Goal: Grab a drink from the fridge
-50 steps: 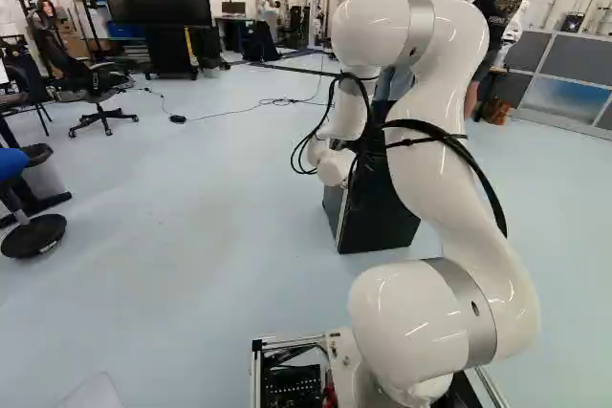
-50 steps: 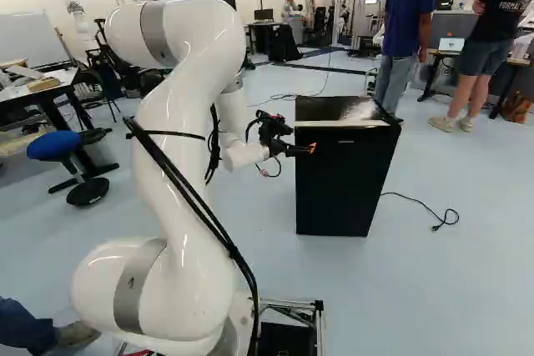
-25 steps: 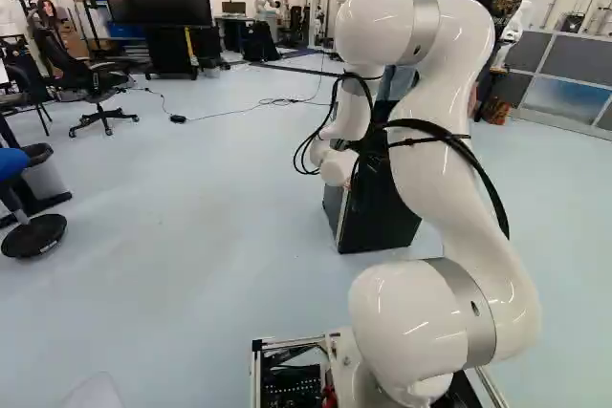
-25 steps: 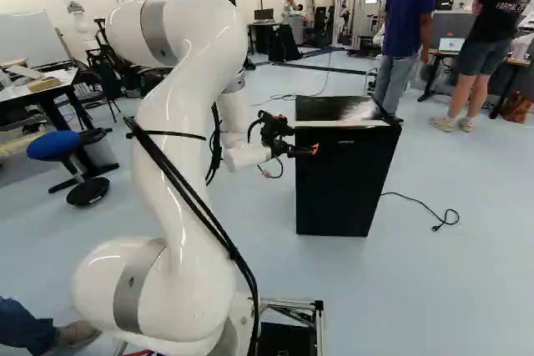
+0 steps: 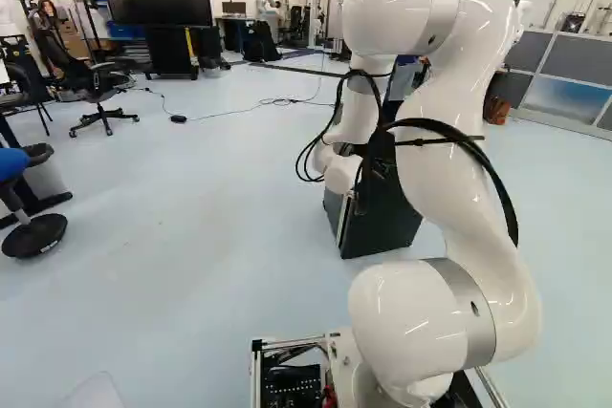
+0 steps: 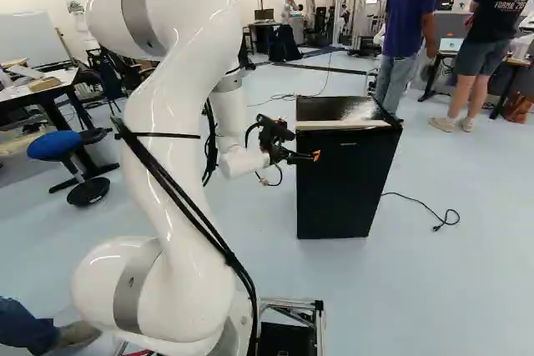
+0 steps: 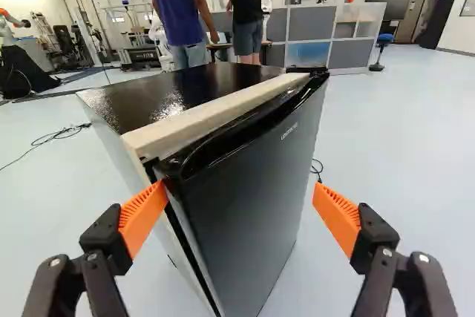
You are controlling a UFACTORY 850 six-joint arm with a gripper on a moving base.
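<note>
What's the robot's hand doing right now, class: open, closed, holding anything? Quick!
Hand: open, fingers wide apart, holding nothing; one orange pad is by the edge of the fridge door, but whether they touch cannot be told.

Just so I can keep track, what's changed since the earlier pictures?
The arm's upper bend rose and drew back toward the base; the tool kept its height. The fridge seems nudged slightly baseward. The base itself stayed put.
</note>
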